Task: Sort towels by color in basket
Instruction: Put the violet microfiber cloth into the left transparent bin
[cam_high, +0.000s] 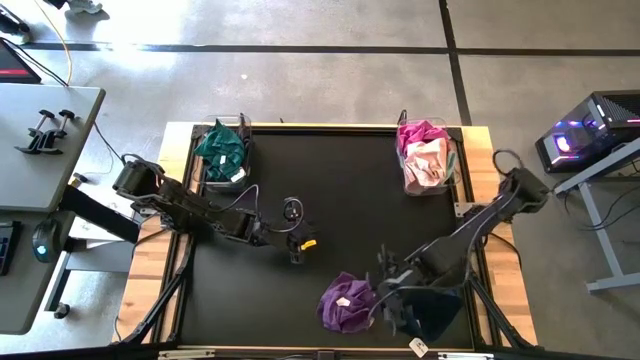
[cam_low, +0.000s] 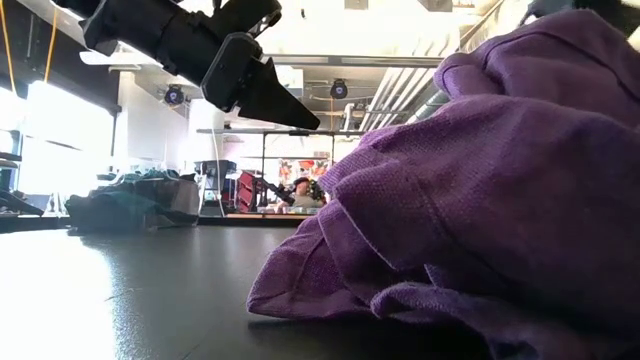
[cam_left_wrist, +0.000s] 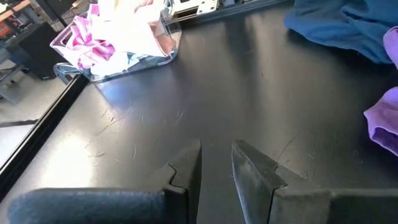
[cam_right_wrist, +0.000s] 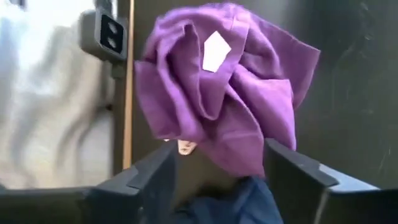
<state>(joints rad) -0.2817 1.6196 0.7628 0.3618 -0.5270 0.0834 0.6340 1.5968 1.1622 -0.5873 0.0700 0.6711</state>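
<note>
Right gripper (cam_right_wrist: 217, 171) — jaws spread — at purple towel (cam_right_wrist: 224, 93).

Purple towel (cam_high: 348, 303) with white tag (cam_right_wrist: 216, 51), navy towel (cam_high: 432, 312) beside it. Dark green towels (cam_high: 221, 150) in one clear basket (cam_high: 205, 172), magenta and peach-pink towels (cam_high: 426, 152) in the other. Desk (cam_high: 330, 190) black, plain, pale wood edge.

purple towel (cam_high: 345, 303), green towels (cam_high: 222, 150), pink towels (cam_high: 425, 152)
</note>
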